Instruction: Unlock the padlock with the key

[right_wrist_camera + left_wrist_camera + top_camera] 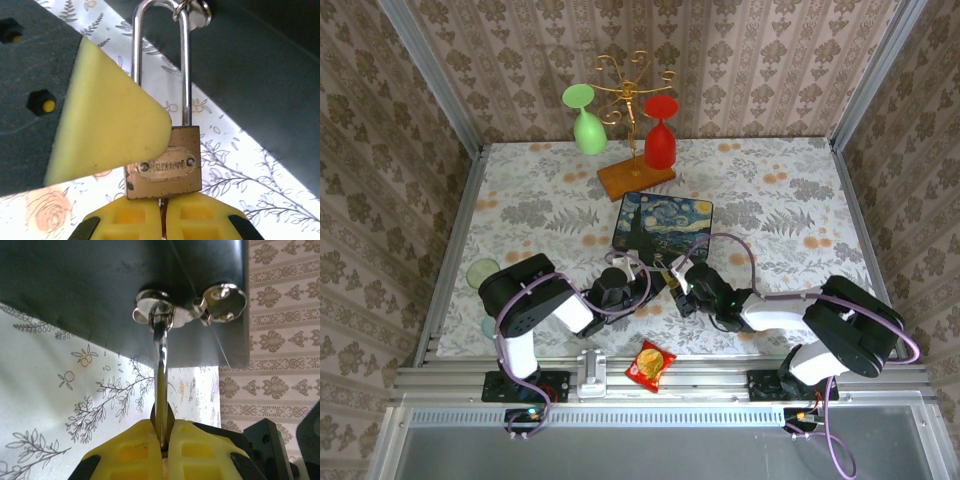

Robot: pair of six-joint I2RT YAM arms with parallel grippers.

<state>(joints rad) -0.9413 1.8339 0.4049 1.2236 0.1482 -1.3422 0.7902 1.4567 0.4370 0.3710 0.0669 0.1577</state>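
right tool pinching key under padlock | shackle points away into box hasp | left tool clamping shackle

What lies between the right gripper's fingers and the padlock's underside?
In the right wrist view, a thin dark strip, apparently the key, reaches up from between the right gripper's closed yellow fingers to the brass padlock's underside.

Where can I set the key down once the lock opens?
Free: the table right of the box, out to its right edge; also the back-left corner, left of the stand. Crowded: before the box, where left gripper and right gripper meet at the padlock.
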